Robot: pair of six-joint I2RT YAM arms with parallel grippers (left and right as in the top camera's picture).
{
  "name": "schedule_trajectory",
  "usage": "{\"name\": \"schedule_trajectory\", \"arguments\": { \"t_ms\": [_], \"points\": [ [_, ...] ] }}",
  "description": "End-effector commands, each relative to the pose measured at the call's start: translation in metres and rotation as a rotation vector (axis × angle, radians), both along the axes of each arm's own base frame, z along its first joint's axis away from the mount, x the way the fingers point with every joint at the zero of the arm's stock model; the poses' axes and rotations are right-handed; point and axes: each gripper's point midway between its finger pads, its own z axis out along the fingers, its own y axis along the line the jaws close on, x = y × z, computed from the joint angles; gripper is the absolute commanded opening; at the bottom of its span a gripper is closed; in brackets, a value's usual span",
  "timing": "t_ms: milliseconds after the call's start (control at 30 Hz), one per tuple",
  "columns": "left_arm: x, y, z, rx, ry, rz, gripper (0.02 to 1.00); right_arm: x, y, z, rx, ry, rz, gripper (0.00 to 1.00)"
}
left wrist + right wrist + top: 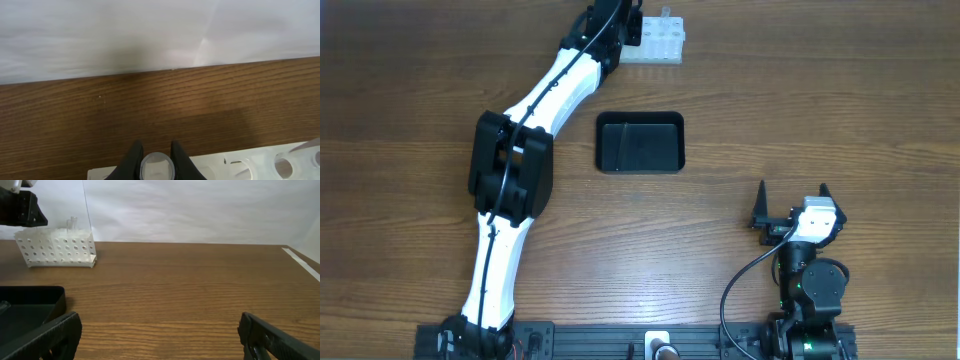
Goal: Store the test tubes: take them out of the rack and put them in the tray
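The white test tube rack (655, 42) stands at the table's far edge, with a clear tube (667, 14) upright at its back. My left gripper (631, 27) is over the rack's left end. In the left wrist view its fingers (134, 159) press on both sides of a test tube (157, 167) that stands in the rack (250, 164). The black tray (640, 142) lies mid-table, and a faint clear tube seems to lie inside. My right gripper (790, 203) rests open near the front right, nothing between its fingers (45, 336).
The right wrist view shows the rack (56, 248), a standing tube (72, 223), the tray's corner (35, 307) and the left gripper (20, 206) far off. Bare wooden table (820, 110) lies around the tray. A white wall (150, 35) runs behind the table's edge.
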Motion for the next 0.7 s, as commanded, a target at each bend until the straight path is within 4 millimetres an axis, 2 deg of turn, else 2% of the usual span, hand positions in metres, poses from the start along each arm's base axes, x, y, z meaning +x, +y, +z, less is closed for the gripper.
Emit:
{"name": "schedule_trajectory", "arguments": {
  "t_ms": [33,300,700],
  "points": [
    [0.005,-0.005,0.015,-0.008,-0.035,-0.002,0.038,0.000,-0.001,-0.002,-0.004,0.001,0.001,0.991],
    [-0.003,-0.007,0.028,0.004,-0.031,0.000,0.038,0.000,-0.001,-0.002,-0.004,0.001,0.001,0.993],
    [-0.008,-0.002,0.089,-0.021,-0.120,0.021,0.038,0.000,-0.001,-0.002,-0.004,0.001,0.001,0.993]
  ]
}}
